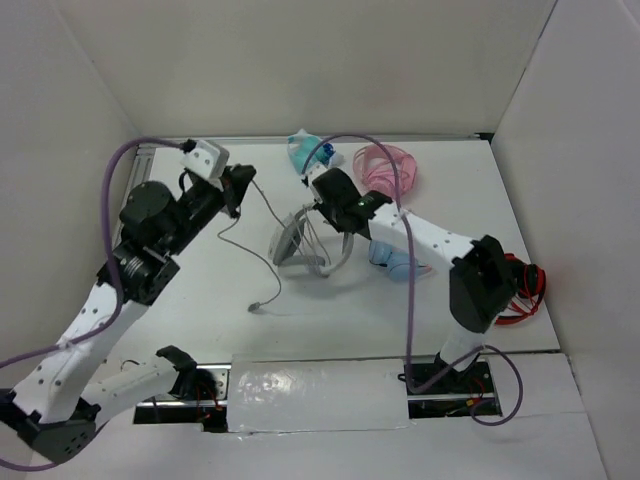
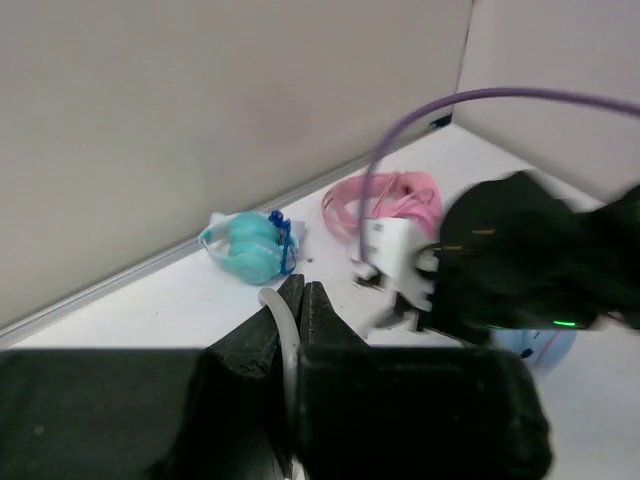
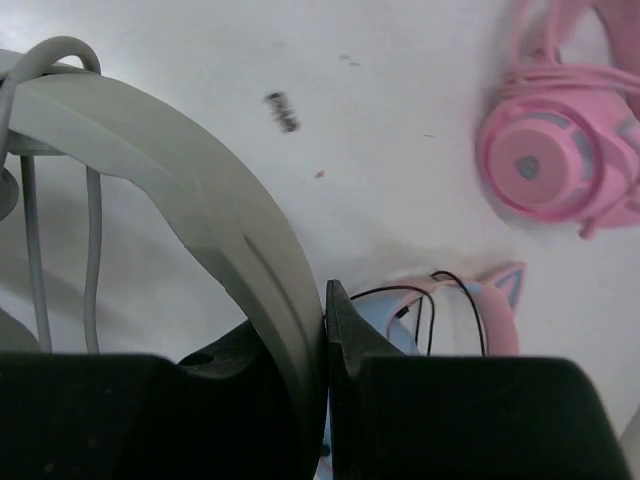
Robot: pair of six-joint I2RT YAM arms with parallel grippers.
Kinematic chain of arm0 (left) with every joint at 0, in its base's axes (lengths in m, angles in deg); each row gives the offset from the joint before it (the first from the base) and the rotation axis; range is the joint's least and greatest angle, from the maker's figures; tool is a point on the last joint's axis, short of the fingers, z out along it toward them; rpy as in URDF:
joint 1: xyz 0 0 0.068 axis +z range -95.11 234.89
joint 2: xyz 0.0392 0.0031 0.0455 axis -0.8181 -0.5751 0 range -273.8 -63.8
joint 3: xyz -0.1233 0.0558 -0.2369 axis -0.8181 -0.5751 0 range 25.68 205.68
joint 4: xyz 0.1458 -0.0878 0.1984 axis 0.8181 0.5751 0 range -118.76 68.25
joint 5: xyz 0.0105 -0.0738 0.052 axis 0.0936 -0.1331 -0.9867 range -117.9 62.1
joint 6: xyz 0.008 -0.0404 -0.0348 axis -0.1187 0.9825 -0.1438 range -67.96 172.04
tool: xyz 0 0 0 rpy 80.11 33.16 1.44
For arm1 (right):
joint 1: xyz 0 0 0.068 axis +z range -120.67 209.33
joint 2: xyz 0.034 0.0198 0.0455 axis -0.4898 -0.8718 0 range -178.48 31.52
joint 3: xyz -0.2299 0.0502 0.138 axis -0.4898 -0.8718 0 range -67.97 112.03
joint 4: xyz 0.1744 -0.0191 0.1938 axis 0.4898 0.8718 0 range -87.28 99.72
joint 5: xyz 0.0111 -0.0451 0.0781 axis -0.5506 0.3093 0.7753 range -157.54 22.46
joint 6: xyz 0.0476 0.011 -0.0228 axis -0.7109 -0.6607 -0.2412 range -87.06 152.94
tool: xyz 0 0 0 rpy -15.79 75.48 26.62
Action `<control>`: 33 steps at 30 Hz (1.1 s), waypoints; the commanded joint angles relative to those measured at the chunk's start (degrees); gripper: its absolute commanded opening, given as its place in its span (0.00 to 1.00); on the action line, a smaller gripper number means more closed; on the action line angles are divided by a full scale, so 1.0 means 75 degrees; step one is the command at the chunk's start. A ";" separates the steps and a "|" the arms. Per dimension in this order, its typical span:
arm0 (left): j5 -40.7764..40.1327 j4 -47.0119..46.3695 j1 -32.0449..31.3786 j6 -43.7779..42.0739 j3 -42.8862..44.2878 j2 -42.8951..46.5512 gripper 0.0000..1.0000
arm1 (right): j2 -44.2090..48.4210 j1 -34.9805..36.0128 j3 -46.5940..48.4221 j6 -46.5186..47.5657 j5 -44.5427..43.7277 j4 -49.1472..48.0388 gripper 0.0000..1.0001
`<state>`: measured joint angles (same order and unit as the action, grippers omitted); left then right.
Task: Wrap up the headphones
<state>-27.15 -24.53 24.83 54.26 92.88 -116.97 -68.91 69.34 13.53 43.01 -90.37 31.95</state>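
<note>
Top external view: the large light-grey over-ear headphones (image 1: 297,243) sit mid-table (image 1: 190,290), held at the wide padded headband by the right pincer (image 1: 318,205), which is clamped tight on it. The left pincer (image 1: 243,188) is pinched closed on the long thin grey cable (image 1: 262,250), and the cable trails down to a plug lying loose on the table. To wind well, I'd hold the band steady, carry the cable around it under light tension, and watch that the free tail doesn't snag. An ear cup shows plainly left of the right pincer, the left wrist view is blurred, and I cannot tell how many loops sit on the band.
</note>
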 commanded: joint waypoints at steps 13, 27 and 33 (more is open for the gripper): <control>0.4200 -0.2050 0.2708 0.0641 -0.0076 -0.2848 0.00 | 0.4834 0.0361 -0.1983 0.1647 0.7530 -0.0745 0.00; 0.6438 -0.5005 0.1502 0.1005 -0.2713 -0.2943 0.56 | 0.4297 0.0349 0.1227 -0.2865 0.7605 0.0049 0.00; 0.6837 -0.5355 0.0962 0.0479 -0.3135 -0.2837 0.91 | 0.4003 0.0384 0.2176 -0.3205 0.6876 0.0684 0.00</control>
<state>21.11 -57.44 33.83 61.42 70.15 -138.93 -37.72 71.83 26.12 24.82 -39.58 35.53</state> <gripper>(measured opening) 0.906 0.220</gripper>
